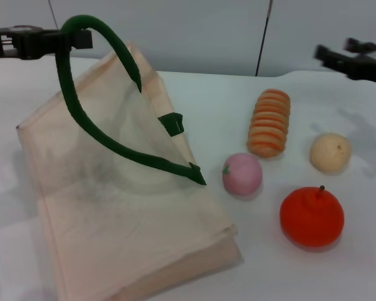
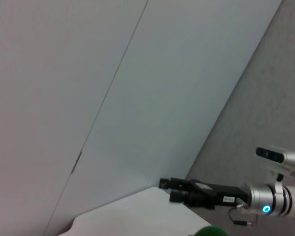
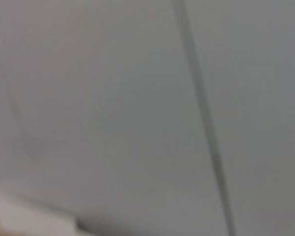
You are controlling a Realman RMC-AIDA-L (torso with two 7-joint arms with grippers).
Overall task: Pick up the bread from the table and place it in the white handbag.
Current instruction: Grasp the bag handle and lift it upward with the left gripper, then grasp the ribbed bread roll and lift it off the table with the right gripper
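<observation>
The bread (image 1: 270, 122), a ribbed orange and tan loaf, lies on the table right of the white handbag (image 1: 125, 219). The handbag lies on the left half of the table, its mouth pulled up and open. My left gripper (image 1: 75, 39) is at the back left, shut on one dark green handle (image 1: 81, 100) and holding it up. A sliver of that handle (image 2: 209, 231) shows in the left wrist view. My right gripper (image 1: 323, 55) hovers at the back right, above and behind the bread, open and holding nothing. It also shows as the right gripper (image 2: 168, 190) in the left wrist view.
A pink peach-like ball (image 1: 242, 174), a pale beige ball (image 1: 330, 152) and a red fruit (image 1: 311, 216) lie near the bread. The white table (image 1: 213, 100) ends at a grey wall (image 1: 194, 31) behind. The right wrist view shows mostly wall.
</observation>
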